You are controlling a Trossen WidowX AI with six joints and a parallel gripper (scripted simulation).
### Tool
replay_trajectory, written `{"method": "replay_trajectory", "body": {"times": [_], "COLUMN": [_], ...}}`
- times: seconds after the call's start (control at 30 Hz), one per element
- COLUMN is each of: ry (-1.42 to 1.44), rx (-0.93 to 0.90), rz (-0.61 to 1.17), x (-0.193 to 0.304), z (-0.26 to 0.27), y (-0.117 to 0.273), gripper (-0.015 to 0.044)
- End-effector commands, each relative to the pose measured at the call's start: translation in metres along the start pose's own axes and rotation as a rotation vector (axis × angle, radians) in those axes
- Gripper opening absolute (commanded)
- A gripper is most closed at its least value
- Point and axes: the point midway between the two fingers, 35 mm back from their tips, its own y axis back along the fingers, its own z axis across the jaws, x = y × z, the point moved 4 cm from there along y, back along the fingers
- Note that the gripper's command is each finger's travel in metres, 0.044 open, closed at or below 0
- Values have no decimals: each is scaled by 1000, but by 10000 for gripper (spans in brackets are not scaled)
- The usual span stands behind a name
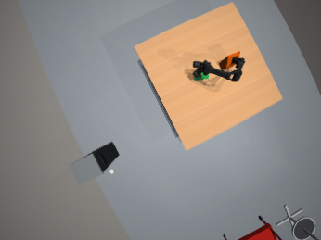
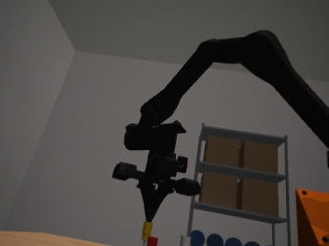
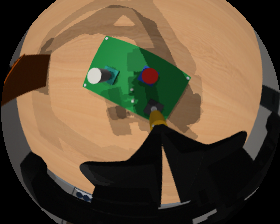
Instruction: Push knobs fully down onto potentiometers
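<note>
1. A green circuit board (image 3: 140,81) is seen in the wrist view lying on the wooden tabletop (image 3: 75,128), tilted so that its long side runs from upper left to lower right.
2. At the board's left end a white knob (image 3: 95,76) is seen, set on a teal potentiometer body.
3. Near the board's middle, toward the right, a red knob (image 3: 149,76) is seen.
4. Just below the red knob, at the board's lower edge, a yellow knob (image 3: 155,117) is met by the tip of the gripper (image 3: 158,123); the fingers are pressed together into a single point, and nothing is held between them.
5. In the exterior view the same contact is shown: the closed gripper (image 2: 149,217) points straight down and its tip rests on top of the yellow knob (image 2: 147,230). The red knob (image 2: 152,241) is seen just beside and lower, and the white knob (image 2: 184,240) farther right.
6. Whether the yellow knob is fully seated cannot be told from these views.
7. In the top view the arm (image 1: 223,71) is seen stretched leftward from an orange base (image 1: 229,59) over the board (image 1: 200,76), near the middle of the tabletop (image 1: 241,103).
8. A metal shelf (image 2: 240,177) with brown boxes stands behind, right of the gripper.
</note>
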Motion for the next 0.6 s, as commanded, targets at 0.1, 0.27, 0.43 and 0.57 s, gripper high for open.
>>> {"method": "replay_trajectory", "body": {"times": [0.1,0.27,0.43,0.57], "ry": [-2,-2,-2,-2], "rx": [1,1,1,2], "rz": [-2,-2,-3,-3], "x": [0,0,0,0], "z": [0,0,0,0], "y": [-7,-7,-10,-14], "gripper": [0,0,0,0]}}
